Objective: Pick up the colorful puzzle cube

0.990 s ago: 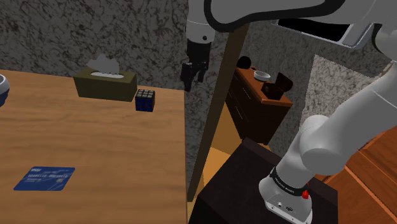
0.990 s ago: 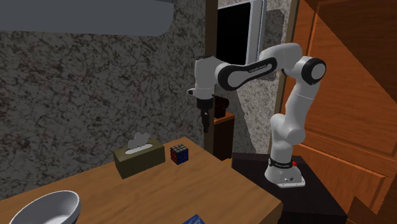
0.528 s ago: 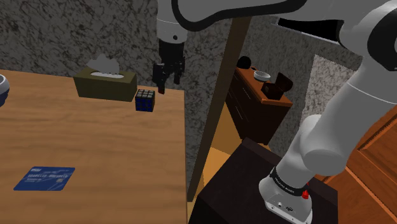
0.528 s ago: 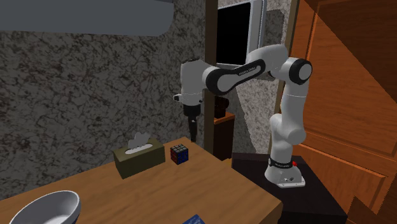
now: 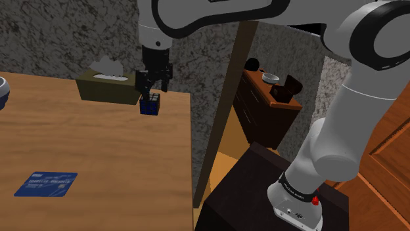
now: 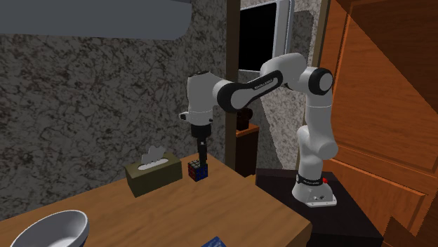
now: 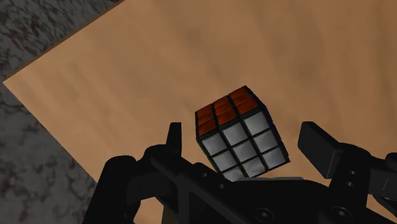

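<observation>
Two fingers of the hand (image 5: 151, 90) stand wide apart above the puzzle cube (image 7: 238, 133). The cube sits near the surface (image 5: 98, 151) edge, beside a tissue box (image 5: 105, 88). It looks turned, so a finger might bump a corner and push it off.

A small multicoloured three-by-three puzzle cube (image 5: 150, 107) with black lines between its square tiles is seen standing flat on one face, untilted. In the wrist view (image 7: 238, 133) a face of orange-red tiles and a face of white tiles are shown. In the shoulder view a blue face is turned toward the camera. In the second exterior view (image 6: 198, 170) mixed tiles of several colours can be made out. The cube is placed just beside the olive-green rectangular tissue box (image 5: 105, 88), at that box's end on the shoulder view's right, apart from it, on the same surface.
</observation>
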